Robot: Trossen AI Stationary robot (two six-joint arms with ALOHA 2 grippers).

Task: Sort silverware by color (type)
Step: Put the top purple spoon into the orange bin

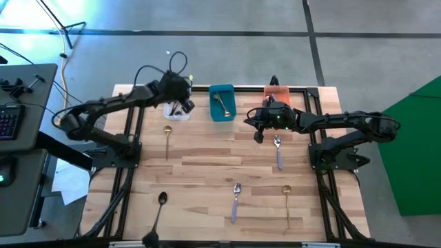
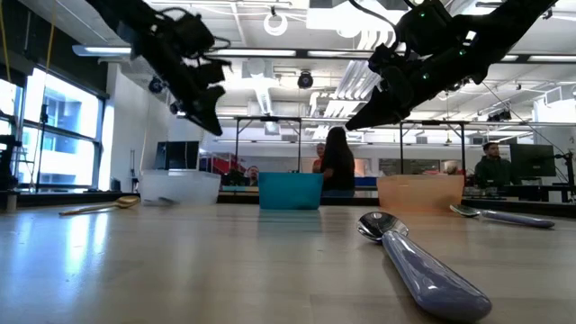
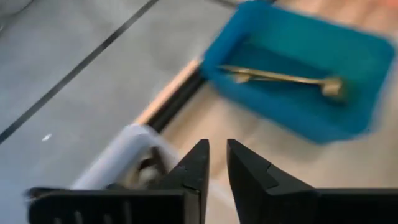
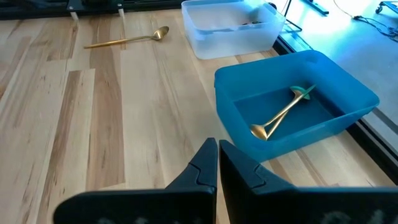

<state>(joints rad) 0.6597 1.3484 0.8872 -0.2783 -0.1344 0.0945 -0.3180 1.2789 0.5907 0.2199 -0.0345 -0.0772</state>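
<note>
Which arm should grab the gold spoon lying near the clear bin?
Left, probably. The left gripper hovers over the clear bin, and the gold spoon lies just in front of that bin on the left side. The right gripper is across the table beside a lavender-handled spoon.

We are working in an open-plan robotics lab: exposed ceiling ducts (image 2: 270,90), monitor desks (image 2: 531,162), people (image 2: 337,162) beyond, green screen (image 1: 417,151) standing beside the table (image 1: 207,165).

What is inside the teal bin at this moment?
Two gold pieces of silverware lie crossed in the teal bin, resting diagonally on its floor. The near wall hides a strip of the floor in the right wrist view.
</note>
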